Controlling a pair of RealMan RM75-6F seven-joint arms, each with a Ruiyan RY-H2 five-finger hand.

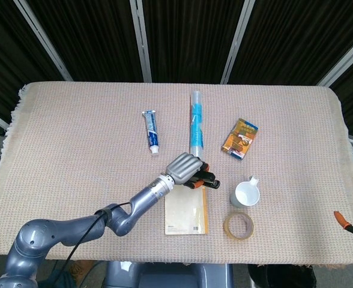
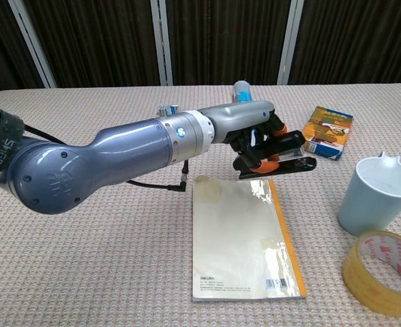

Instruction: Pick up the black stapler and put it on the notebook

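My left hand (image 1: 186, 167) grips the black stapler (image 1: 207, 178) and holds it in the air. In the chest view the left hand (image 2: 252, 131) keeps the stapler (image 2: 284, 159) roughly level, just over the far right corner of the notebook (image 2: 244, 240). The notebook (image 1: 185, 212) is cream with an orange spine and lies flat near the table's front edge. Only the orange thumb tip and a dark fingertip of my right hand (image 1: 347, 221) show at the right border of the head view, spread apart and holding nothing.
A toothpaste tube (image 1: 152, 131) and a blue-and-white roll (image 1: 196, 125) lie behind the notebook. An orange snack box (image 1: 239, 138) sits to the right. A white mug (image 2: 378, 194) and a tape ring (image 2: 384, 271) stand right of the notebook.
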